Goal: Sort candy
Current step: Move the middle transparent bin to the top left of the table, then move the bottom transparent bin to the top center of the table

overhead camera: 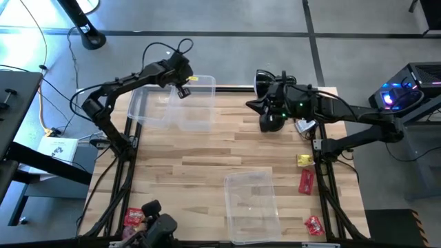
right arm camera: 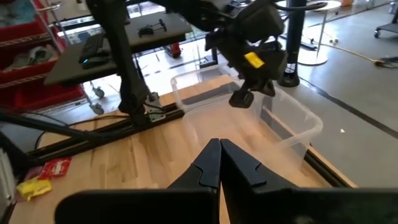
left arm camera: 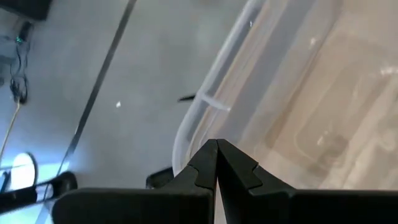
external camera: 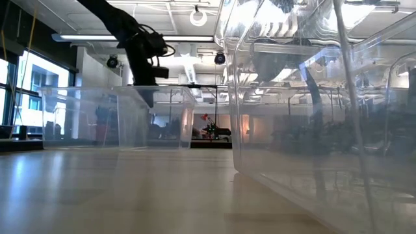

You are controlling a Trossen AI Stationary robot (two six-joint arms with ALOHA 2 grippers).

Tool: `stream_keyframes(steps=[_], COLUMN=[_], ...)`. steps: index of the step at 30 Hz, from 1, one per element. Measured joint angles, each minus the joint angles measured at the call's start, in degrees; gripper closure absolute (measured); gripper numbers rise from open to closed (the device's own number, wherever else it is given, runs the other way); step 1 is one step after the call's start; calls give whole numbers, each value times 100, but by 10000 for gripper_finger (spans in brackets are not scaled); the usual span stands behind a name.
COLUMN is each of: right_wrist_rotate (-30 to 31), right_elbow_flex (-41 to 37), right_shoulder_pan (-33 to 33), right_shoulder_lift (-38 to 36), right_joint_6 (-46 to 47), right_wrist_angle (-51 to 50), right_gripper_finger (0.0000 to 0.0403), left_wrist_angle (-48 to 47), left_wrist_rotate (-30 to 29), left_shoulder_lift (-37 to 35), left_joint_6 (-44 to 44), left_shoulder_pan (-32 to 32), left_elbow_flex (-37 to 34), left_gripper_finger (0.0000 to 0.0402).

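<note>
shiny foil-wrapped candy packets are seen scattered along the worktop's edges: a yellow packet [overhead camera: 304, 160], a long red packet [overhead camera: 306, 181] and a small red packet [overhead camera: 314, 224] by the right edge, and a red packet [overhead camera: 134, 216] at the near-left corner. none is held.

left gripper [overhead camera: 182, 88] is poised over the clear plastic tub [overhead camera: 200, 118] at the far edge, fingers pressed together, nothing seen between them. right gripper [right arm camera: 219, 163] hangs above the far-right part of the worktop, fingers likewise closed and empty. a second clear tub [overhead camera: 252, 207] sits at the near edge.

packets judged light, crinkly, slippery; best pinched across the flat middle, wrapper likely to slide or deform.
</note>
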Motion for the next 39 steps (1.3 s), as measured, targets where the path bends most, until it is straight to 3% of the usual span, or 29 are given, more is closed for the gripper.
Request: stream_keyframes(steps=[5, 11, 16, 18, 20, 23, 25, 32, 35, 39], right_wrist_rotate=[2, -34, -688, -1279, -1750, -1967, -2072, -2212, -1954, -1964], right_elbow_flex=[1, 0, 0, 2, 6, -30, -109, -173, -173, -173], right_shoulder_pan=[107, 271, 408, 487, 710, 1331, 1843, 3132, 3160, 2915], right_shoulder_lift=[-2, -187, -565, -689, -702, -508, -302, 562, 924, 1566], right_joint_6=[-12, -207, 367, 844, 1391, 2284, 2842, 3598, 3327, 2881], right_wrist_angle=[23, 577, 431, 240, -144, -886, -1286, -1843, -2065, -2249], right_gripper_finger=[403, 403, 403, 403, 403, 403, 403, 403, 403, 403], left_wrist_angle=[-411, -330, -54, -5, 86, 374, 533, 894, 1137, 1483], left_wrist_rotate=[-304, -154, 80, 718, 2187, 4287, 4742, 4425, 4054, 4049], left_shoulder_lift=[-2, -268, -688, -945, -1255, -1637, -1834, -2166, -2101, -1982], left_joint_6=[8, -308, -627, -905, -1067, -1370, -1672, -2110, -2248, -2413], left_shoulder_pan=[155, 102, -84, -179, -257, -534, -839, -2091, -2468, -2773], left_elbow_flex=[16, 97, 377, 435, 438, 441, 442, 442, 433, 433], left_gripper_finger=[401, 401, 401, 401, 401, 401, 401, 401, 401, 401])
